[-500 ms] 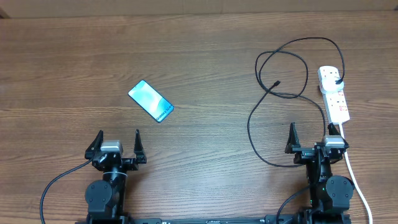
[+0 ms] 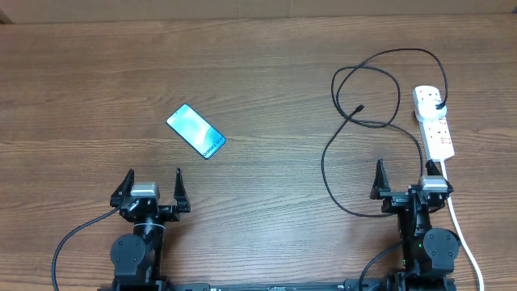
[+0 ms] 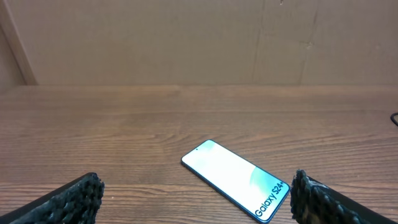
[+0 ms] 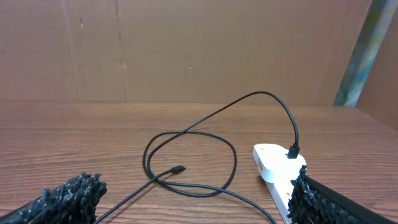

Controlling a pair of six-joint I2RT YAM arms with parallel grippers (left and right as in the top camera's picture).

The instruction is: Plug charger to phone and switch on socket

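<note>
The phone [image 2: 195,131] lies flat at centre-left, screen lit light blue, "Galaxy" text at its near-right end; it also shows in the left wrist view [image 3: 238,180]. The charger's black cable [image 2: 367,81] loops on the right; its connector tip [image 2: 358,108] lies loose on the wood, also in the right wrist view [image 4: 178,168]. Its plug [image 2: 437,103] sits in the white socket strip [image 2: 434,124], seen in the right wrist view [image 4: 277,167]. My left gripper [image 2: 153,187] is open and empty, near of the phone. My right gripper [image 2: 405,179] is open and empty, near of the strip.
The strip's thick white cord [image 2: 462,234] runs toward the near right edge past my right arm. A brown cardboard wall [image 3: 199,40] stands behind the wooden table [image 2: 81,73].
</note>
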